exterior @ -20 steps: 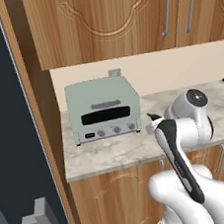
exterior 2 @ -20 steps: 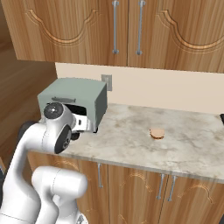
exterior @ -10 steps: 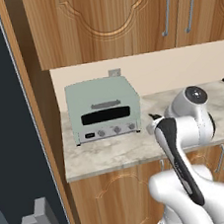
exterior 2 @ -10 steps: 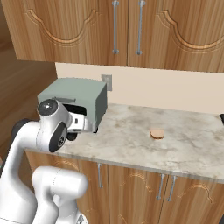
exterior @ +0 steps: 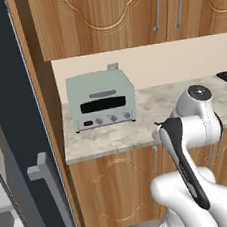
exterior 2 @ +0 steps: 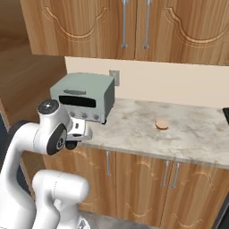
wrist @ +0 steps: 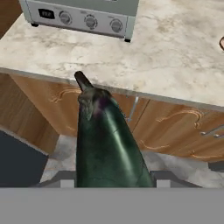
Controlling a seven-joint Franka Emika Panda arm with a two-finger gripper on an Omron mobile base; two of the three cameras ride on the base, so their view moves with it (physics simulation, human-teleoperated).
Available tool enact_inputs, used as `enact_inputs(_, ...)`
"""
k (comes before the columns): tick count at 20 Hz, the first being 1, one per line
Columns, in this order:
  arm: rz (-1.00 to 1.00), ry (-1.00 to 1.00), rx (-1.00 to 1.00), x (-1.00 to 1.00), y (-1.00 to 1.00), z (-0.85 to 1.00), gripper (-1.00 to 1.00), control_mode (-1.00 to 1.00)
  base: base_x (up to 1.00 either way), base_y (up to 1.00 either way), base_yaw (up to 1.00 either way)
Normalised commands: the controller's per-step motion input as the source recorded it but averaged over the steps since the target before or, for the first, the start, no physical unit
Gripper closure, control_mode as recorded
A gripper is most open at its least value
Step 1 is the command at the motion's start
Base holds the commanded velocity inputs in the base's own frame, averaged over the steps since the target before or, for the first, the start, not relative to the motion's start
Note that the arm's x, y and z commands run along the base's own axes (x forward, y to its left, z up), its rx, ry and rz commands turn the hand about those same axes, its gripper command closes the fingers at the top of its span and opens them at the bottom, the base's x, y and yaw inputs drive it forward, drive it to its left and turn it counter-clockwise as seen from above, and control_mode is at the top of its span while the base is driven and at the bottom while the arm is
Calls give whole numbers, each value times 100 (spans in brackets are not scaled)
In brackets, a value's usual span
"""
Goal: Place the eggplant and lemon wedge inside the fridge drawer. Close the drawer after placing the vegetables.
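Gripper [wrist: 111, 181] clamps eggplant [wrist: 105, 140]; eggplant base cut off, fingertips hidden behind it.

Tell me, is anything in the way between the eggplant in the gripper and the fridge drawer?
The eggplant is held off the counter's front edge, over the floor. The dark fridge door stands at the left, edge-on. The fridge drawer isn't visible, so I can't tell what blocks the way there.

- Even, bright, rendered light is seen throughout.
- No clear shadow is cast under the toaster oven [exterior: 101, 99] on the worktop [exterior 2: 188, 138].
- Edges are rendered slightly soft.
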Motion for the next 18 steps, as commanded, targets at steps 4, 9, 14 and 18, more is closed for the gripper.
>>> enact_inputs(4,0,0,0,0,0,0,100,100,-100,-1,27)
enact_inputs(9,0,0,0,0,0,0,100,100,-98,25,43)
enact_inputs(14,0,0,0,0,0,0,100,100,-72,26,61)
enact_inputs(18,0,0,0,0,0,0,100,100,-49,52,65)
